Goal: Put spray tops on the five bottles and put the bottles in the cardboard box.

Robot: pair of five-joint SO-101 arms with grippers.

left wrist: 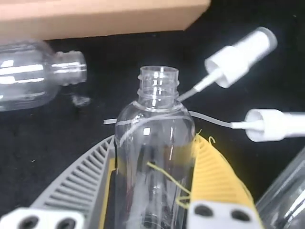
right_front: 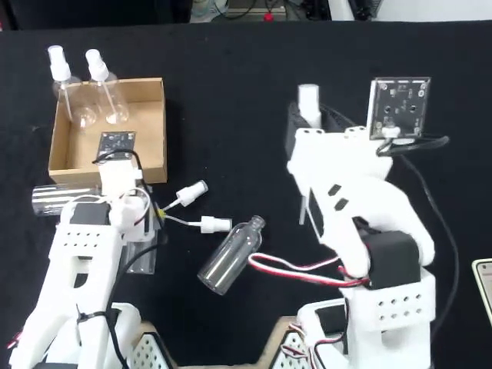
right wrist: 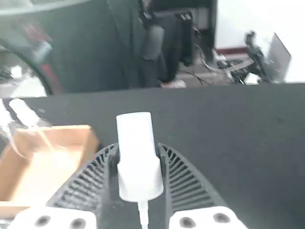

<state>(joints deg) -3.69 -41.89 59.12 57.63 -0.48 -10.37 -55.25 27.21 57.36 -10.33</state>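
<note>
My left gripper (left wrist: 155, 191) is shut on a clear uncapped bottle (left wrist: 157, 105), held low over the table just in front of the cardboard box (right_front: 150, 127). My right gripper (right wrist: 138, 152) is shut on a white spray top (right wrist: 136, 133), raised above the table's middle, its tube hanging down. Two loose spray tops (right_front: 192, 192) (right_front: 215, 224) lie beside the left gripper (right_front: 138, 207). An uncapped bottle (right_front: 231, 254) lies between the arms and another (right_front: 54, 198) lies left of the left arm. Two capped bottles (right_front: 65, 92) (right_front: 104, 88) lean in the box's far corner.
The box's front wall (left wrist: 105, 16) stands just beyond the held bottle's neck. The right arm's red and white cables (right_front: 300, 269) trail near the lying bottle. A pale object (right_front: 484, 280) sits at the table's right edge. Open black cloth lies at the back right.
</note>
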